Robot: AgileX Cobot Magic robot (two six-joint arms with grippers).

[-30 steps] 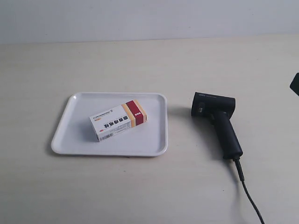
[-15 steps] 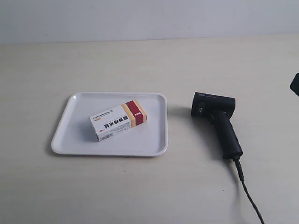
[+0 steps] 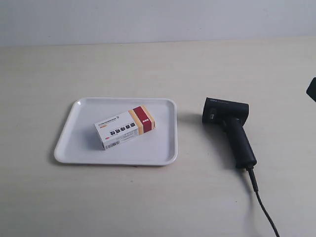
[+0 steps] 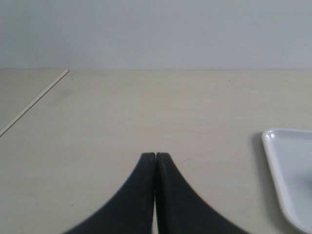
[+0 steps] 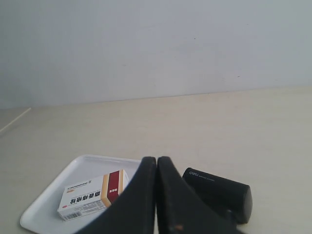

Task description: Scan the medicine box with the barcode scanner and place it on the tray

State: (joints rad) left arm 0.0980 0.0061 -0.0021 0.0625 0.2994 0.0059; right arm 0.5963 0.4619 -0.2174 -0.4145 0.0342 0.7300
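The medicine box (image 3: 125,127) lies flat inside the white tray (image 3: 69,143), its dark red and tan end toward the scanner; it shows too in the right wrist view as the medicine box (image 5: 92,195) on the tray (image 5: 44,207). The black barcode scanner (image 3: 229,128) lies on the table beside the tray, cable trailing to the near edge; its head (image 5: 219,194) is partly hidden behind my right gripper (image 5: 156,159). That gripper is shut and holds nothing. My left gripper (image 4: 155,155) is shut over bare table, apart from the tray corner (image 4: 290,165).
A dark part of an arm (image 3: 311,89) pokes in at the exterior view's right edge. A table edge line (image 4: 34,102) runs off to one side in the left wrist view. A pale wall stands behind the table.
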